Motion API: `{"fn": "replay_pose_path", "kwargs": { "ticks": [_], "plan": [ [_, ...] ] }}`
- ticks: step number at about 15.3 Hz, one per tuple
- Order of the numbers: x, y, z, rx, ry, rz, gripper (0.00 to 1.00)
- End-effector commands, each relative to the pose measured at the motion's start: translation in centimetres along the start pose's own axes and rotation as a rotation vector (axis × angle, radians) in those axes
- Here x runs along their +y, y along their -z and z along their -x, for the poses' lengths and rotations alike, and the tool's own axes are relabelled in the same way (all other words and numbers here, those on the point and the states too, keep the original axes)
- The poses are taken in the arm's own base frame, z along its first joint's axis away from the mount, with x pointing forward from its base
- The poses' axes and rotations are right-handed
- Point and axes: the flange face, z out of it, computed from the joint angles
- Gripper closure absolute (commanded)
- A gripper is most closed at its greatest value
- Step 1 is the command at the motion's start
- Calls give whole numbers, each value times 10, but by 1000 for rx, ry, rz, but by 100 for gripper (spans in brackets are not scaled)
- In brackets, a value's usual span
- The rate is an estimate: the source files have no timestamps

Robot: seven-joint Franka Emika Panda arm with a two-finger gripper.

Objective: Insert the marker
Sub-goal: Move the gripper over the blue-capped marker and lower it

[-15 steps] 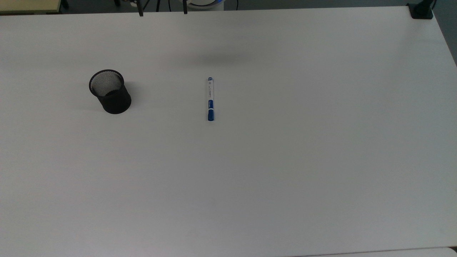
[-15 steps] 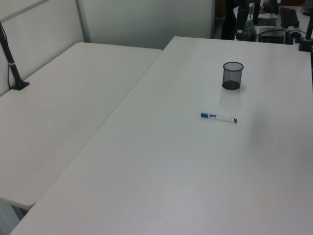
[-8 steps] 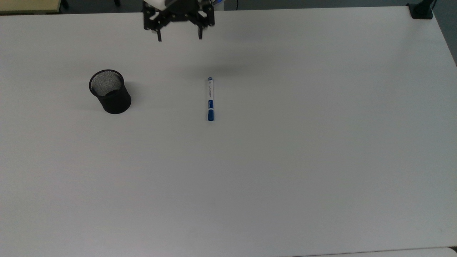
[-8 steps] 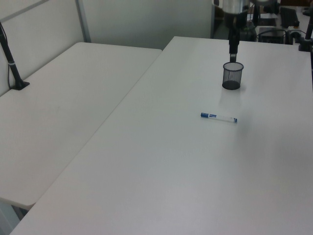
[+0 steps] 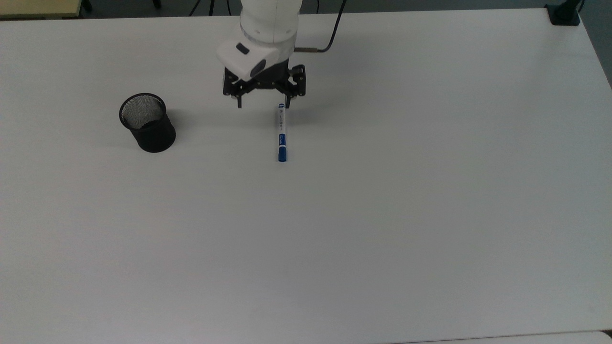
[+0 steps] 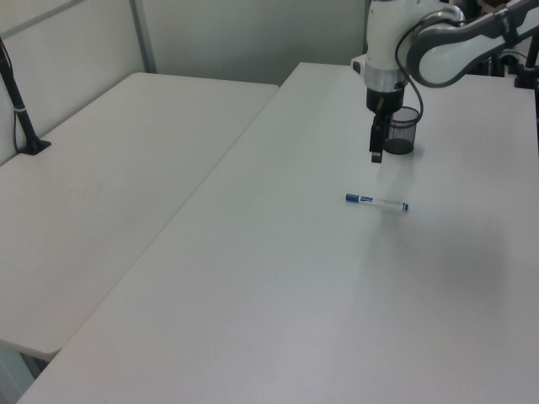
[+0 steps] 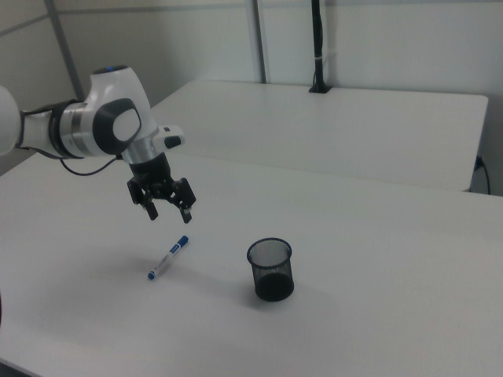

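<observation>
I am holding the gripper (image 5: 263, 103) above the table (image 5: 382, 215) with its two fingers spread wide and nothing between them, hanging clear over the marker's far end in the top view. The spread, I judge, is to let the fingers pass on either side of the barrel.

The marker (image 5: 282, 133) is lying flat on the table, blue cap toward the top view's bottom edge, well apart from the black mesh cup (image 5: 147, 122). The cup is standing upright with its mouth open upward, toward the top view's left, so it is ready to receive the marker.

The table is a plain white, matte surface. A second white table (image 6: 109, 194) is adjoining it in the left view, with pale partition walls (image 7: 377, 47) behind.
</observation>
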Motion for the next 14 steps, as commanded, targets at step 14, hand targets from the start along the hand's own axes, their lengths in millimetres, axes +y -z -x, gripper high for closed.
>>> {"fn": "replay_pose_path", "kwargs": {
  "ticks": [14],
  "plan": [
    [-50, -102, -33, 93, -80, -57, 38]
  ]
}}
